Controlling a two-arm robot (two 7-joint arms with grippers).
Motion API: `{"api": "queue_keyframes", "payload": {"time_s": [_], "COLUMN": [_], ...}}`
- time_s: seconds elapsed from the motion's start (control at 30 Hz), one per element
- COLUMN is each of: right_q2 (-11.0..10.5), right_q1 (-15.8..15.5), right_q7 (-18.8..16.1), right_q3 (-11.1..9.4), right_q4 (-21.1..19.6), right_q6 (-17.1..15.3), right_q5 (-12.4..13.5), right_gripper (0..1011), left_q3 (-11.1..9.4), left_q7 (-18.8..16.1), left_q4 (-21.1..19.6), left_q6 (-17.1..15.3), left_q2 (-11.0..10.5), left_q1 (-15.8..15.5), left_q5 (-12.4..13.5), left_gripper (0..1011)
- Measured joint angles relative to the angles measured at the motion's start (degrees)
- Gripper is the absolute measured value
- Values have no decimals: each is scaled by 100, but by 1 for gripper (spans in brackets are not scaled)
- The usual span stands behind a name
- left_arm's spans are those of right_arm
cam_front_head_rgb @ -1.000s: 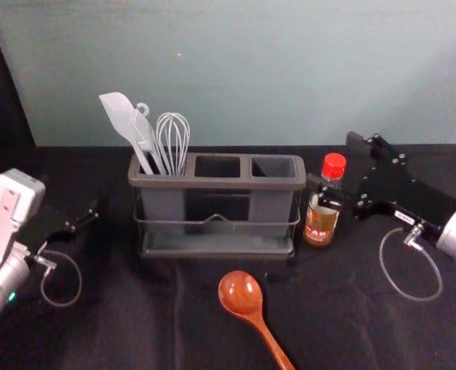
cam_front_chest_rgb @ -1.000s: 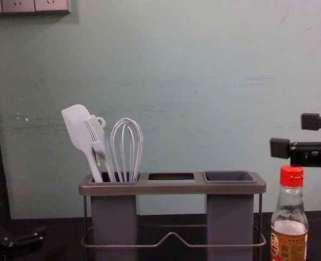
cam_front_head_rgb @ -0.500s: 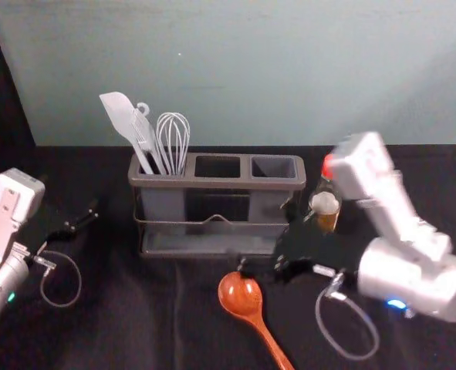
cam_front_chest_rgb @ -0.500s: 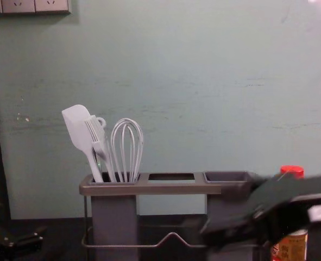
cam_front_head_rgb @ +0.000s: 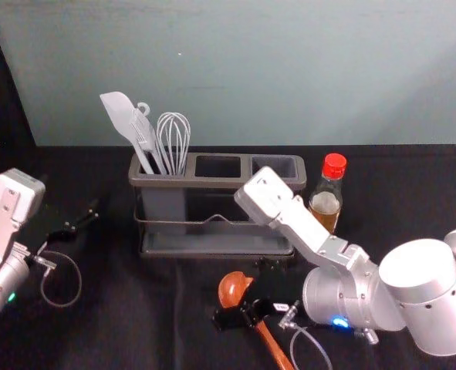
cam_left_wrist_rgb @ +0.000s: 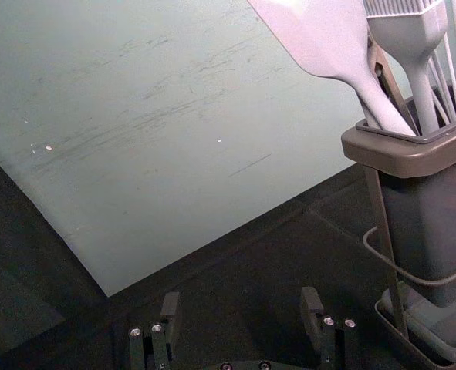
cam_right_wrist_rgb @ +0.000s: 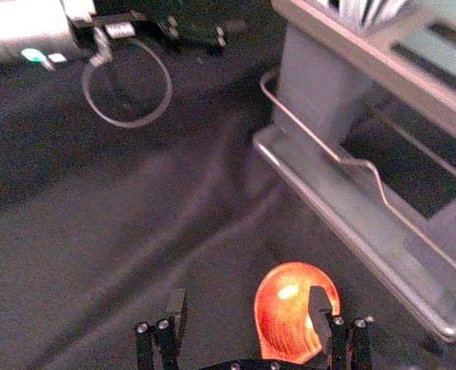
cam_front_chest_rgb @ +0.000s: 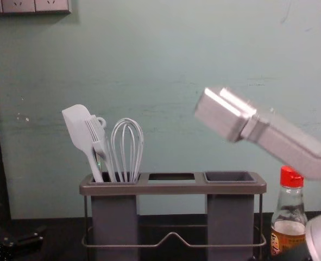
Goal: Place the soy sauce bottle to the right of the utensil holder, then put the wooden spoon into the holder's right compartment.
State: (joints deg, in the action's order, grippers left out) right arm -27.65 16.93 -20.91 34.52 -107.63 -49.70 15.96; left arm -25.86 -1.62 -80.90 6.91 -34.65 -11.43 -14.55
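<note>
The right pincer [cam_front_head_rgb: 241,294] is low in front of the utensil holder, over the bowl end of the reddish-brown, round-bowled wooden spoon [cam_front_head_rgb: 232,290]. The right wrist view shows this pincer open, its two black fingers well apart. The bowl of the spoon appears in the space between them, nearer to one finger, which covers a small part of it. If the pincer touches the spoon, one cannot tell. The spoon lies on the tabletop [cam_front_head_rgb: 135,324], which is covered by black cloth — its bowl is toward the holder, its handle slants toward the near side and to the right.

The clear glass soy sauce bottle with a red cap [cam_front_head_rgb: 326,204] stands upright just beside the right end of the grey-brown, three-compartment holder [cam_front_head_rgb: 216,183]. The white right arm [cam_front_head_rgb: 301,229] passes in front of the lower part of this bottle and of the right front corner of the holder. In the left compartment stand a pale spatula [cam_front_head_rgb: 118,114], a pale brush [cam_front_head_rgb: 144,135] and a whisk of thin loops [cam_front_head_rgb: 172,135].

The left pincer [cam_front_head_rgb: 94,213] is parked to the left of the holder, apart from it — it is open too, with its fingers spread.
</note>
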Motion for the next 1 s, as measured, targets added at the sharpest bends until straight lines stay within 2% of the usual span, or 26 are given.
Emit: {"api": "queue_keyframes", "payload": {"time_s": [0.13,0.3,0.43,1.0], "right_q2": [116,388,541,896], "right_q1": [-28,-161,-192,-43], "right_q7": [172,455,569,506], "right_q3": [-24,-236,-314,-305], "right_q4": [102,260,376,926], "right_q6": [-187,-448,-562,-601], "right_q5": [-116,-163,-233,-434], "right_gripper": [1004,1004,1004,1004], "left_q3": [0,0,0,0], "left_q7": [0,0,0,0], "left_q4": [0,0,0,0], "left_q6": [0,0,0,0], "left_q2": [0,0,0,0], "left_q1": [0,0,0,0], "left_q5": [0,0,0,0], "left_gripper": [1012,1011,1012,1011]}}
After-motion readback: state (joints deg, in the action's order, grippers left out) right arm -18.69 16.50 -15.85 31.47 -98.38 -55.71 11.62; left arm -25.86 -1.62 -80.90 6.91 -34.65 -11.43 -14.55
